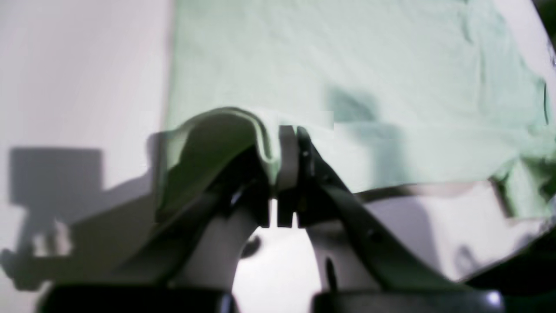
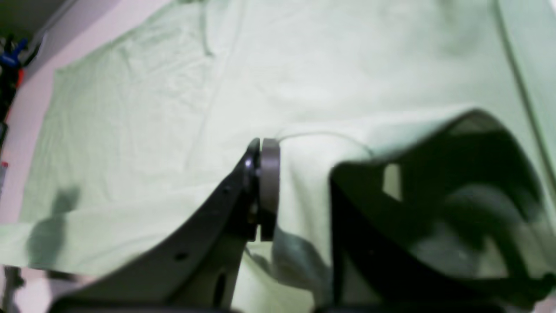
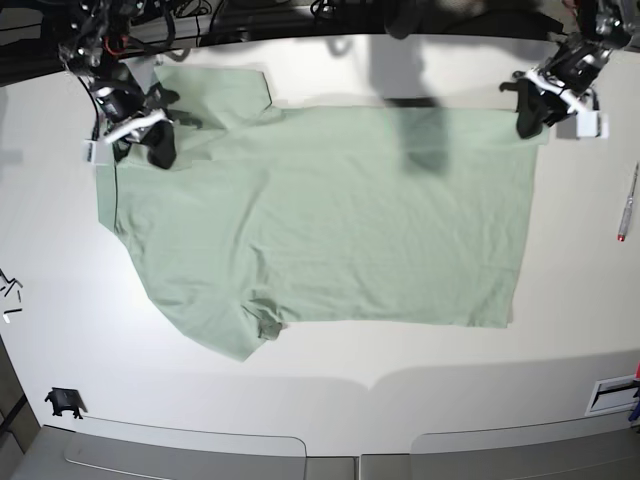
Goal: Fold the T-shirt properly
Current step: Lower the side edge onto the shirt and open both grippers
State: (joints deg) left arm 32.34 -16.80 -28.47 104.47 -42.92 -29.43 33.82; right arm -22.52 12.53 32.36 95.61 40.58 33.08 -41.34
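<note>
The pale mint-green T-shirt (image 3: pixel 350 220) lies spread flat on the white table (image 3: pixel 400 370), collar end toward the left of the base view and hem toward the right. My left gripper (image 3: pixel 528 124) is at the shirt's far right corner. In the left wrist view the left gripper (image 1: pixel 287 135) is shut on a raised fold of the T-shirt (image 1: pixel 347 56). My right gripper (image 3: pixel 160 150) is at the far left shoulder area. The right wrist view shows the right gripper (image 2: pixel 261 148) shut on a lifted pleat of the T-shirt (image 2: pixel 173 108).
A pen (image 3: pixel 627 205) lies near the table's right edge. A small black clip (image 3: pixel 63 402) sits at the front left, with small bits (image 3: pixel 8 290) at the left edge. A white label (image 3: pixel 612 395) is at the front right. Cables run along the back.
</note>
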